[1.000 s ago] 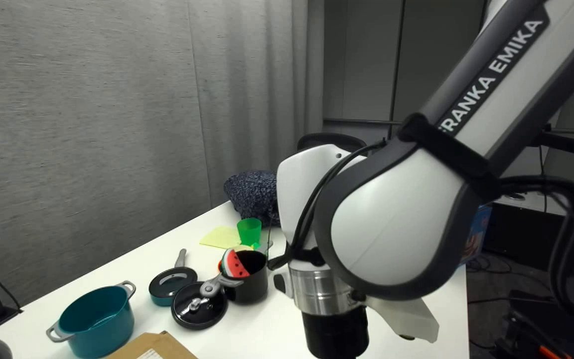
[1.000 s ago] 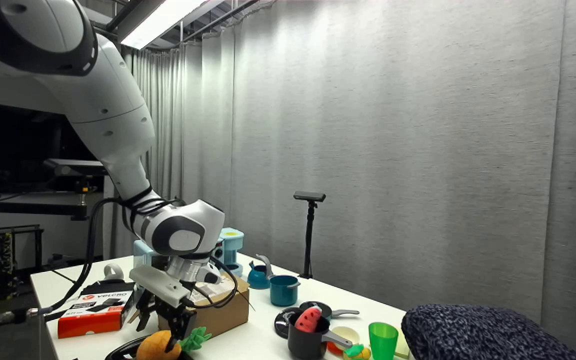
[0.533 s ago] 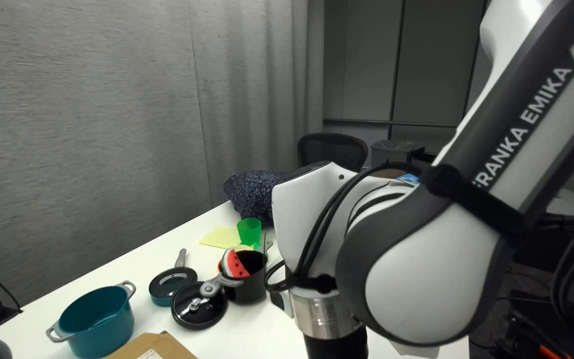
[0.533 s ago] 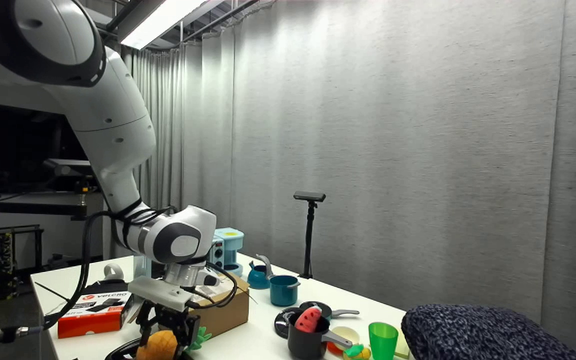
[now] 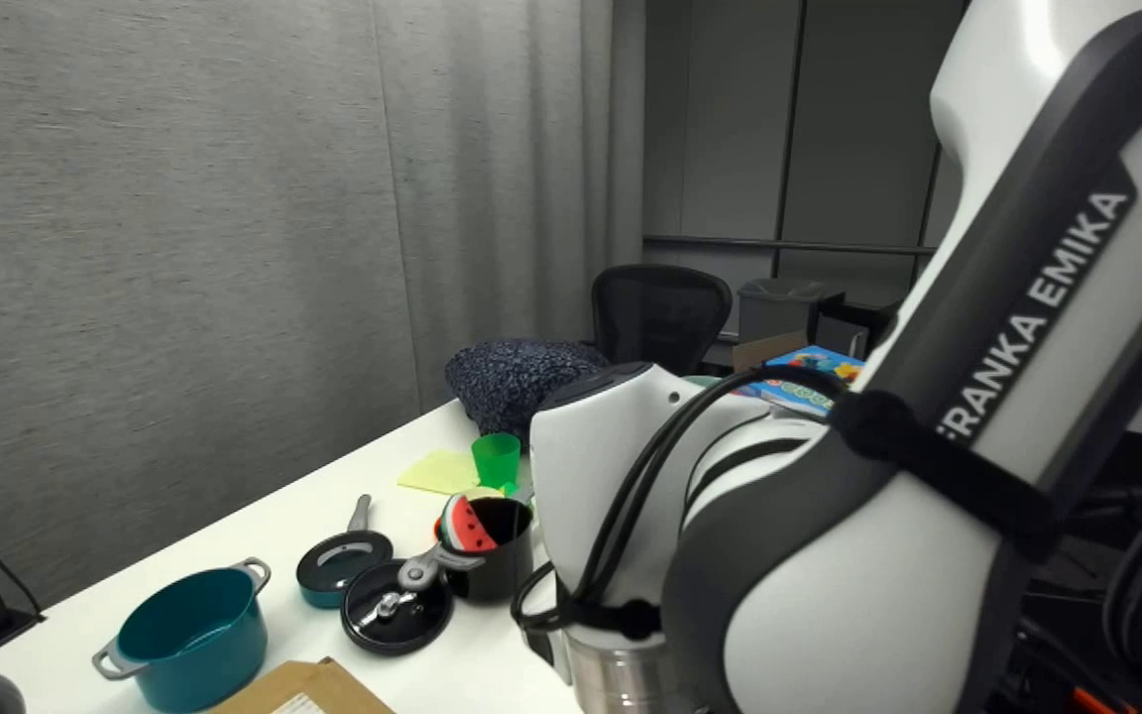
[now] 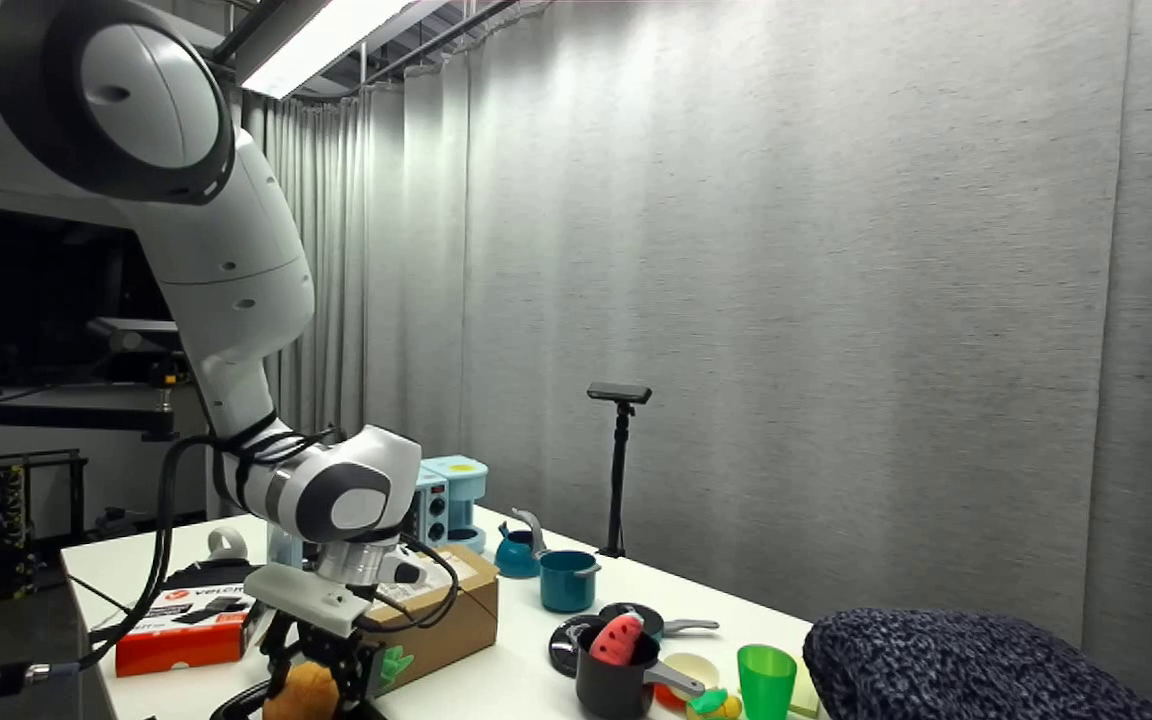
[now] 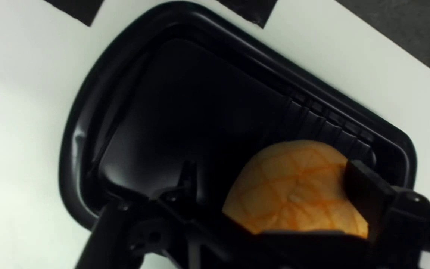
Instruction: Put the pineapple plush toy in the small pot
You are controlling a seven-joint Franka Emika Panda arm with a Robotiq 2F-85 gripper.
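Observation:
The pineapple plush toy point(image 6: 301, 692) is orange with green leaves point(image 6: 395, 664). It sits in a black tray point(image 7: 215, 93), which also shows at the bottom of an exterior view. My gripper point(image 6: 324, 672) is lowered around the toy with its fingers apart. In the wrist view the gripper point(image 7: 273, 168) shows wide; the right finger dents the toy's side, while a dark gap shows by the left finger. The small pot point(image 6: 614, 686) is dark grey with a long handle and has a red watermelon plush point(image 6: 617, 640) in it. The pot also shows in an exterior view point(image 5: 504, 572).
A cardboard box point(image 6: 446, 625) stands right behind the gripper, and a red and white Velcro box point(image 6: 186, 630) is left of it. The teal pot point(image 5: 194, 640), black lid point(image 5: 396, 607), pan point(image 5: 343, 563) and green cup point(image 5: 497, 459) are on the table.
The arm has come down, and the fingers now stand on both sides of the pineapple. The toy has shifted slightly left in an exterior view. The pot and watermelon have not moved.

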